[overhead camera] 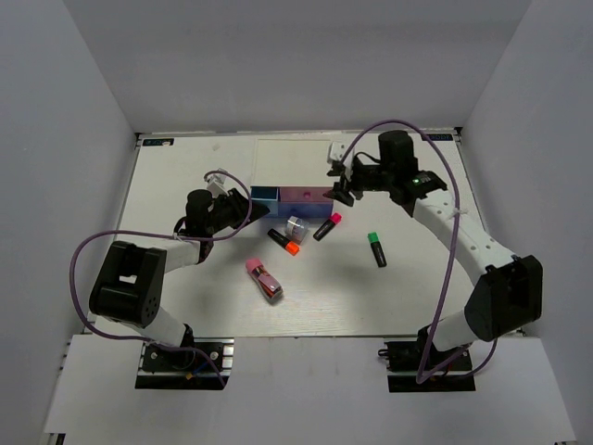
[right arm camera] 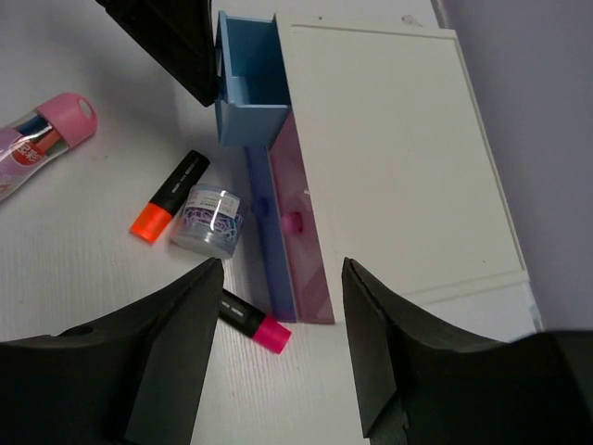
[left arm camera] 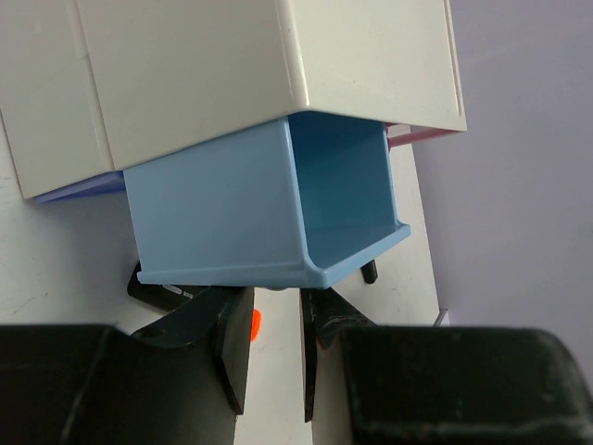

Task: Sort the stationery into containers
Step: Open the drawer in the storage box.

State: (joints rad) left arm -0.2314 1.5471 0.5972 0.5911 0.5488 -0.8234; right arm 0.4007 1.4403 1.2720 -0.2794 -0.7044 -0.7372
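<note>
The right gripper (right arm camera: 283, 269) is hanging open and empty over the front of the cabinet (right arm camera: 389, 158), above the pink drawer (right arm camera: 301, 222). The left gripper (left arm camera: 276, 311) is sitting at the lip of the pulled-out blue drawer (left arm camera: 269, 213) with its fingers narrowly apart. Whether it is pinching the lip is not possible to tell. The orange marker (overhead camera: 285, 243), pink marker (overhead camera: 327, 226) and green marker (overhead camera: 376, 248) are lying on the table (overhead camera: 222, 306).

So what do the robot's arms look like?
The left arm and right arm are white tubes joined by chunky black blocks. A purple cable loops beside each one. The left pincer and right pincer are black, each with two flat, wedge-shaped fingers.
</note>
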